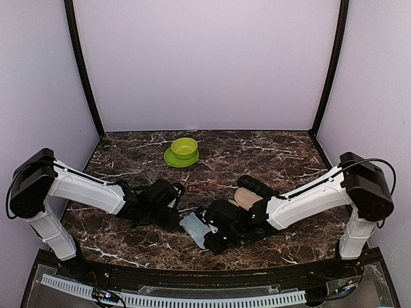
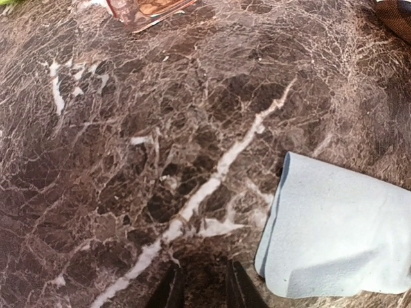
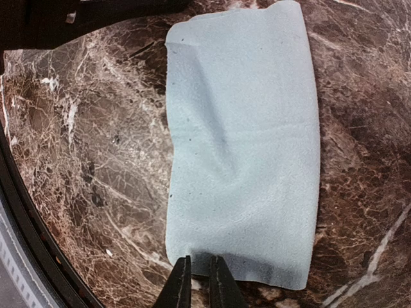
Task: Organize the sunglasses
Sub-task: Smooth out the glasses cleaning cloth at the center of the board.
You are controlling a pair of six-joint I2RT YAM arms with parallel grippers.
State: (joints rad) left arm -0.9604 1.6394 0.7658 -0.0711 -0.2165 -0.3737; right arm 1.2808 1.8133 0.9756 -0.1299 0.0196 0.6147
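Reddish-brown translucent-lensed sunglasses (image 2: 151, 9) lie on the marble tabletop (image 2: 128, 160), well ahead of the left gripper (image 2: 202, 273): jaws narrowly parted, empty. The right gripper (image 3: 199, 264) sits nearly closed at the pale blue cloth (image 3: 244, 147) edge; grip unclear. Sunglasses likely light, fragile, slick-lensed; take by frame, not lenses.

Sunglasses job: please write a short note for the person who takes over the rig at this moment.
Left gripper: slightly open, empty, over bare table.
Right gripper: nearly closed at the cloth edge; grip unclear.
Sunglasses: reddish-brown pair partly visible at the left wrist view's top edge; black pair not seen.
Case lies open beside the right arm.
Done: nothing visibly stowed. Left: probably stow both pairs.
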